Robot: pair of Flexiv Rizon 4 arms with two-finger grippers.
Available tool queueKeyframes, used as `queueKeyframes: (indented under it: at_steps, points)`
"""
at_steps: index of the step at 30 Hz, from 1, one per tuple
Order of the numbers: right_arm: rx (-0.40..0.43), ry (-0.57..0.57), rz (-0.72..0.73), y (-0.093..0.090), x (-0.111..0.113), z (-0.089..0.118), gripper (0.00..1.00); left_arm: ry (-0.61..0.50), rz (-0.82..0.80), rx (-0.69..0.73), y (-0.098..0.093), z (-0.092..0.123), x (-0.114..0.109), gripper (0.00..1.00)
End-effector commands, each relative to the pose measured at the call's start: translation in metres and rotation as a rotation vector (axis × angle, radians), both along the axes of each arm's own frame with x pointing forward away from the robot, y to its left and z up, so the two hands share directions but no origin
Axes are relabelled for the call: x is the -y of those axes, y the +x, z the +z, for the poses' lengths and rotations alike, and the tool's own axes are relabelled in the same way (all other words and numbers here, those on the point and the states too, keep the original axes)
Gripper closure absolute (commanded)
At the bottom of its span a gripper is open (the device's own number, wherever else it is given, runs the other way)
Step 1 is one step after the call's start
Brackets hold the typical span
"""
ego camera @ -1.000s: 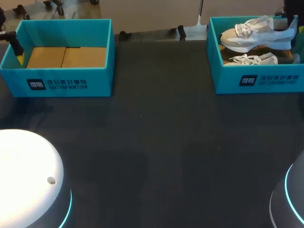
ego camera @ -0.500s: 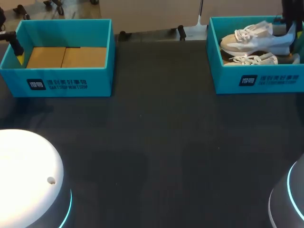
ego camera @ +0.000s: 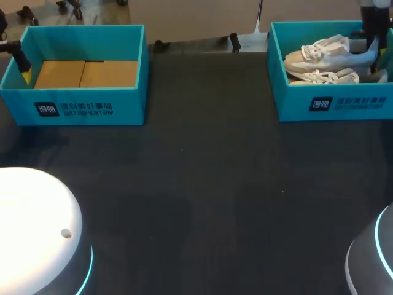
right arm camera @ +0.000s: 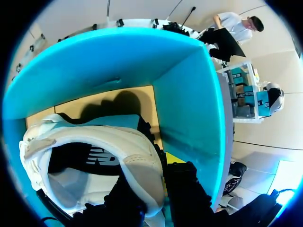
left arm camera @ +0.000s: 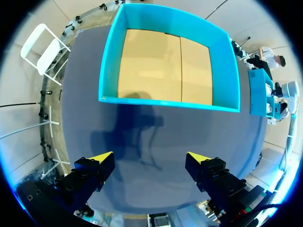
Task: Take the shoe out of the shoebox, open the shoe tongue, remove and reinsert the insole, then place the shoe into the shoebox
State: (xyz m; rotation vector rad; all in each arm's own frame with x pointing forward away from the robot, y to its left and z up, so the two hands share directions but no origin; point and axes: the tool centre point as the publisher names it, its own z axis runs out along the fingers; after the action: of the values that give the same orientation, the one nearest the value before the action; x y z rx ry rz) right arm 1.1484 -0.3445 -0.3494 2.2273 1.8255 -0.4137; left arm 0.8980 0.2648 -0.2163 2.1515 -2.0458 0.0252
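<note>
White shoe (right arm camera: pixel 132 165) in shoebox (right arm camera: pixel 189 94), heel clamped between right fingers (right arm camera: pixel 187 184)

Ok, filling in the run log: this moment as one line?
left gripper: open, by empty shoebox | right gripper: shut on shoe heel, inside right shoebox | second shoe in box

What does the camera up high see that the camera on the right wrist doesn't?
Only the head view shows the empty shoebox on the left, the left gripper at its side, and a second shoe lying lower beside the held one. Only the right wrist view looks down into the held shoe, to its dark insole, and shows the right gripper pinching the heel from both sides. Both show the held shoe and the teal shoebox it is in.
</note>
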Motion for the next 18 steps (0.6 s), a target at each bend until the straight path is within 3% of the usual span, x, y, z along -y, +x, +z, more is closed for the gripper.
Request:
queueKeyframes:
  at_steps: [1, 11, 15, 16, 17, 18]
  points:
    - [-0.007, 0.009, 0.001, 0.009, 0.001, -0.008, 1.0, 0.001, 0.0, -0.001, 0.0, 0.001, 0.0, 0.0]
    - [-0.023, 0.047, 0.007, 0.013, 0.005, -0.023, 1.0, 0.001, 0.0, -0.001, 0.0, 0.001, 0.0, 0.0]
    - [-0.027, 0.06, 0.002, 0.013, 0.006, -0.024, 0.8, 0.001, 0.0, -0.001, 0.0, 0.001, 0.0, 0.0]
    - [-0.021, 0.062, 0.003, 0.012, 0.006, -0.021, 0.64, 0.001, 0.0, -0.001, 0.0, 0.001, 0.0, 0.0]
    - [-0.018, 0.065, 0.003, 0.012, 0.005, -0.018, 0.36, 0.001, 0.0, -0.001, 0.0, 0.001, 0.0, 0.0]
    - [-0.014, 0.067, 0.004, 0.011, 0.005, -0.015, 0.02, 0.001, 0.0, -0.001, 0.0, 0.001, 0.0, 0.0]
